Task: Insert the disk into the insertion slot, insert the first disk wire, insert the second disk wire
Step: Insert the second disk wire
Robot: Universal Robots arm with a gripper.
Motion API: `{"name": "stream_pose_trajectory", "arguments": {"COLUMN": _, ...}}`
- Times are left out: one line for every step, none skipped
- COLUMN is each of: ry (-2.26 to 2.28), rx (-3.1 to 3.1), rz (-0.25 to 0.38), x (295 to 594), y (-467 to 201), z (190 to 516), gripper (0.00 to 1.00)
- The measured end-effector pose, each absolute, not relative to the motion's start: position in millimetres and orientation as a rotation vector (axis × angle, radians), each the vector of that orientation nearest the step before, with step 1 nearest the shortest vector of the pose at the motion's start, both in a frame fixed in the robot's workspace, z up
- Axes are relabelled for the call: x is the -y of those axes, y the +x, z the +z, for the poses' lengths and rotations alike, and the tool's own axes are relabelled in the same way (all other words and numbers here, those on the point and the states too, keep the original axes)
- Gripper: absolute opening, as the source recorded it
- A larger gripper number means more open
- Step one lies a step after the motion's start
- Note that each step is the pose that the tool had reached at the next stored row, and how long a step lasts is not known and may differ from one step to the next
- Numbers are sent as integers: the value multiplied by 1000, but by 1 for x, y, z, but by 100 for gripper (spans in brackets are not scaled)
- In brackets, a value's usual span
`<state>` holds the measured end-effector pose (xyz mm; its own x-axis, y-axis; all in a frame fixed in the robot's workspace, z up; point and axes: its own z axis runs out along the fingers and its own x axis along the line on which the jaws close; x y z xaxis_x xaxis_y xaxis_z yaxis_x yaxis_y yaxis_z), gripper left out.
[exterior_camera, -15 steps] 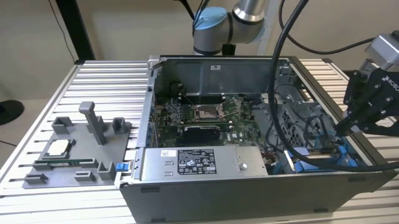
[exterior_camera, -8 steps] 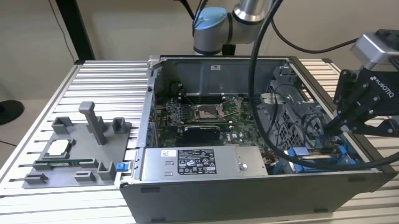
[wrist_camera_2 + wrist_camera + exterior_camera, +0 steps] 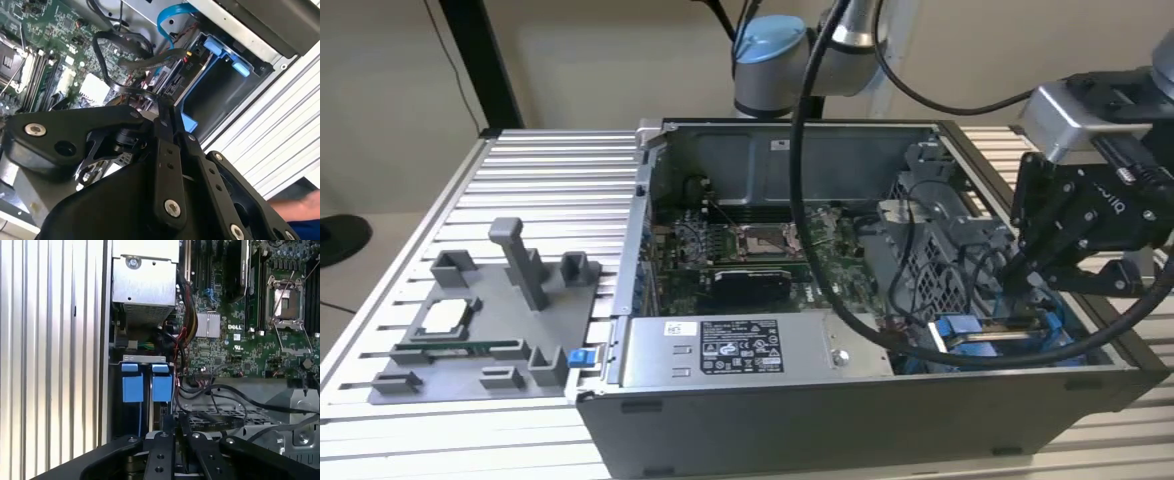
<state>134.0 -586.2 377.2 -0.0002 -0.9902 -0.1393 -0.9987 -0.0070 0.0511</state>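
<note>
Parts fixture [image 3: 494, 320]: at the exterior view's left on the ribbed table, well apart from the work – no hazard judged here.
Power-supply box [image 3: 720, 352]: at the case's front edge, with its bundle of leads running toward the drive cage. A snagged lead could be pulled with the arm.
Motherboard [image 3: 747, 250]: exposed in the open case, so a slipped connector or a swinging cable could strike its components.
Arm hose [image 3: 817, 180]: the thick black hose hangs down into the case across the board, and it may drag on parts if the arm shifts.
Drive cage [image 3: 947, 250]: loose black wires [image 3: 117, 55] loop just beside it, so the wrong wire could be caught or pinched.
Disk [image 3: 998, 327]: lies edge-on in the insertion slot [image 3: 1067, 335] between the blue rails and is judged seated. A sideways push could skew it.
Gripper [image 3: 1021, 272]: low over the cage, just above the disk, with its 2 fingers [image 3: 167, 150] drawn close together. Whether a wire end sits between them cannot be told – a misaligned plug pressed down could bend at the port.
</note>
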Motion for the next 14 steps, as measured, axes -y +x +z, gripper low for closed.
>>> {"name": "stream_pose_trajectory", "arguments": {"ry": -2173, "rx": -2164, "rz": 197, "x": 586, "y": 131, "z": 377, "gripper": 0}}
{"name": "stream_pose_trajectory", "arguments": {"ry": -2169, "rx": -2158, "rz": 184, "x": 586, "y": 128, "z": 376, "gripper": 0}}
{"name": "stream_pose_trajectory", "arguments": {"ry": -2165, "rx": -2153, "rz": 172, "x": 586, "y": 126, "z": 376, "gripper": 0}}
{"name": "stream_pose_trajectory", "arguments": {"ry": -2160, "rx": -2146, "rz": 157, "x": 586, "y": 124, "z": 375, "gripper": 0}}
{"name": "stream_pose_trajectory", "arguments": {"ry": -2155, "rx": -2139, "rz": 143, "x": 586, "y": 122, "z": 375, "gripper": 0}}
{"name": "stream_pose_trajectory", "arguments": {"ry": -2150, "rx": -2132, "rz": 127, "x": 586, "y": 121, "z": 375, "gripper": 0}}
{"name": "stream_pose_trajectory", "arguments": {"ry": -2145, "rx": -2125, "rz": 113, "x": 586, "y": 120, "z": 374, "gripper": 0}}
{"name": "stream_pose_trajectory", "arguments": {"ry": -2140, "rx": -2119, "rz": 100, "x": 586, "y": 119, "z": 374, "gripper": 0}}
{"name": "stream_pose_trajectory", "arguments": {"ry": -2136, "rx": -2114, "rz": 90, "x": 586, "y": 119, "z": 373, "gripper": 0}}
{"name": "stream_pose_trajectory", "arguments": {"ry": -2134, "rx": -2110, "rz": 82, "x": 586, "y": 118, "z": 372, "gripper": 0}}
{"name": "stream_pose_trajectory", "arguments": {"ry": -2131, "rx": -2107, "rz": 75, "x": 586, "y": 118, "z": 372, "gripper": 0}}
{"name": "stream_pose_trajectory", "arguments": {"ry": -2129, "rx": -2104, "rz": 70, "x": 586, "y": 118, "z": 371, "gripper": 0}}
{"name": "stream_pose_trajectory", "arguments": {"ry": -2128, "rx": -2102, "rz": 66, "x": 586, "y": 118, "z": 369, "gripper": 0}}
{"name": "stream_pose_trajectory", "arguments": {"ry": -2127, "rx": -2100, "rz": 62, "x": 586, "y": 117, "z": 368, "gripper": 0}}
